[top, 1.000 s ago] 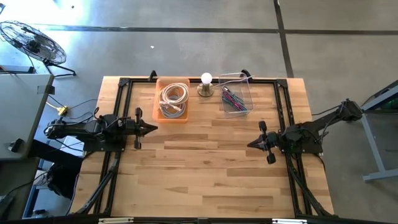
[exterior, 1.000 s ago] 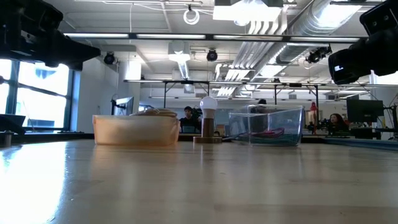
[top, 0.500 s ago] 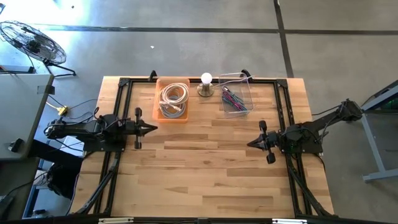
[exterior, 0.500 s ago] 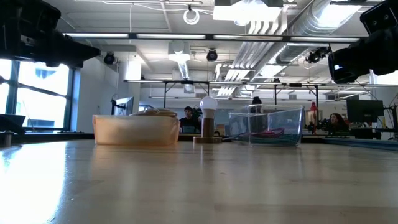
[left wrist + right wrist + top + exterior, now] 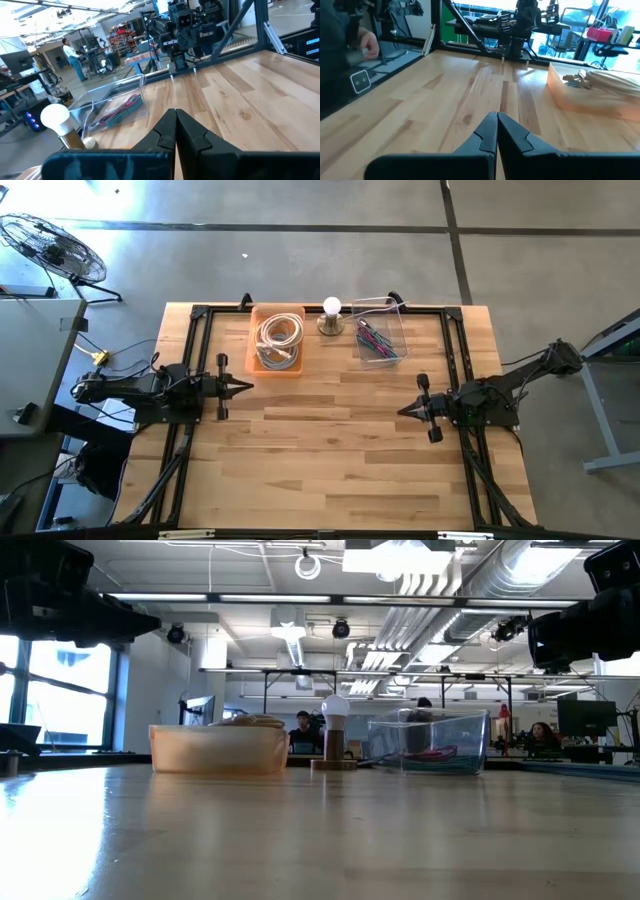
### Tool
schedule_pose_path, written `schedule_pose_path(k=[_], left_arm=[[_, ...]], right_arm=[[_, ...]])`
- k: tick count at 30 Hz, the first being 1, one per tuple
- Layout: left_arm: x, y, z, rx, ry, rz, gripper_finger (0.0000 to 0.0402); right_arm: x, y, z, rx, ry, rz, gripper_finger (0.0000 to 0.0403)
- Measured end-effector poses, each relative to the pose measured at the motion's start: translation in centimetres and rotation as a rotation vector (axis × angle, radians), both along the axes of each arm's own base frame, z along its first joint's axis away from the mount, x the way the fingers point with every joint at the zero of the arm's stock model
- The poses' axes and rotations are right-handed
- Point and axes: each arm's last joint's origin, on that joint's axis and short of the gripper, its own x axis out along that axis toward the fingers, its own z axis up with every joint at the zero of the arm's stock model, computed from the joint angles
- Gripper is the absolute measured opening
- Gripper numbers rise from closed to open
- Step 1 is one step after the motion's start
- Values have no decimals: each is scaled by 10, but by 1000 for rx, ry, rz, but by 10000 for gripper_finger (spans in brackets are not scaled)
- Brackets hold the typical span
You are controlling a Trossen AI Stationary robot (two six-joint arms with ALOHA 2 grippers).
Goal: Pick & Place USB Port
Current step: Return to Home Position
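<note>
Treat sorting as finished. Note light brown cables inside orange bin, pink cable inside transparent bin. Note left claw, right claw pinched together, empty, at opposite worktop sides.

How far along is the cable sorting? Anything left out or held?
Done: pale cables lie coiled in the orange bin, coloured cables in the transparent bin. In hand: nothing; the left gripper and right gripper are shut and empty at opposite sides of the table. Left: no loose cable shows; seemingly only parking the arms.
</note>
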Motion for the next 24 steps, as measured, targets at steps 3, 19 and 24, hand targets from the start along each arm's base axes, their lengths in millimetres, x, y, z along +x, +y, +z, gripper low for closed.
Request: schedule_pose_path(k=[3, 19, 24], left_arm=[[0, 0, 0, 0, 0, 0, 1], [0, 0, 0, 0, -1, -1, 1], [0, 0, 0, 0, -2, -1, 1]], right_arm=[[0, 0, 0, -16, -2, 2, 1], [0, 0, 0, -1, 0, 0, 2], [0, 0, 0, -1, 0, 0, 3]])
